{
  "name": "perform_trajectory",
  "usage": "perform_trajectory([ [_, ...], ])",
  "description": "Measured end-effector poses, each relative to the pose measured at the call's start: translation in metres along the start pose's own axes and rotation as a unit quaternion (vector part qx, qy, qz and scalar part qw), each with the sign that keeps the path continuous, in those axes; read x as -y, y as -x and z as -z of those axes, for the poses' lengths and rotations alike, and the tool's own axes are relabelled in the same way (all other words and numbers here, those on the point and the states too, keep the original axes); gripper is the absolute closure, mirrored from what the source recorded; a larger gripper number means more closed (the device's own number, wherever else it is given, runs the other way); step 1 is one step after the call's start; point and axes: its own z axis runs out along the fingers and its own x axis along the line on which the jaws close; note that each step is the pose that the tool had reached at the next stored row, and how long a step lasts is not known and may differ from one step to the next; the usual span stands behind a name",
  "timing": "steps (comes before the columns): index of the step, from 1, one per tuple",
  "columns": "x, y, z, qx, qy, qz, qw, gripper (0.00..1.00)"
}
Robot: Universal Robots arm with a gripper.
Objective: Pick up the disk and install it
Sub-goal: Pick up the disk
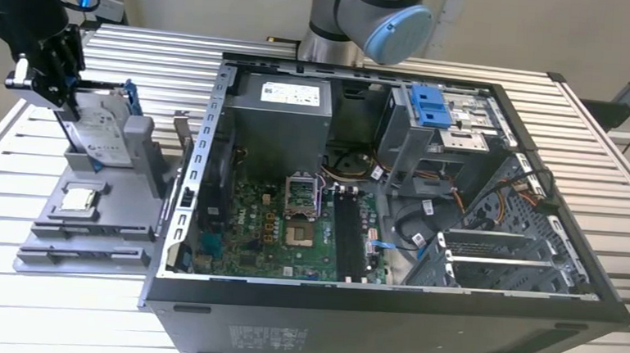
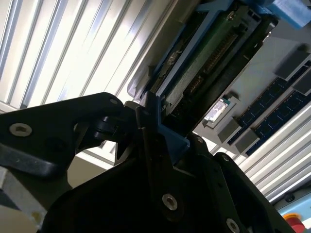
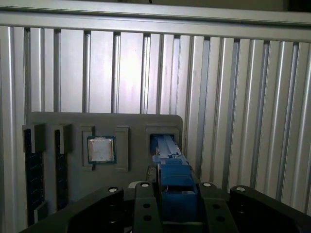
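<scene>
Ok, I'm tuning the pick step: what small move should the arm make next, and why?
Probably a short straight lift. The gripper appears clamped on the disk, which stands upright in the grey holder; pulling along its slot should free it without jamming.

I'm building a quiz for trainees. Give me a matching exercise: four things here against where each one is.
1 the disk
2 processor chip
3 blue latch
4 gripper

a lying flat in a recess of the grey tray
b inside the computer case
c standing on edge in the tray's holder
d shut on the disk's blue rail

Pairs: 1-c, 2-a, 3-b, 4-d
</scene>
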Motion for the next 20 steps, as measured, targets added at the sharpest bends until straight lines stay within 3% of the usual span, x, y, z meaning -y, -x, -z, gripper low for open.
perform_trajectory([
  [6,0.0,0.0,0.0005,0.0,-0.0001,0.0,1.0,1.0],
  [12,0.0,0.0001,0.009,0.0006,-0.0001,0.0,1.0,1.0],
  [20,0.0,0.0002,0.013,0.0008,-0.0003,0.0,1.0,1.0],
])
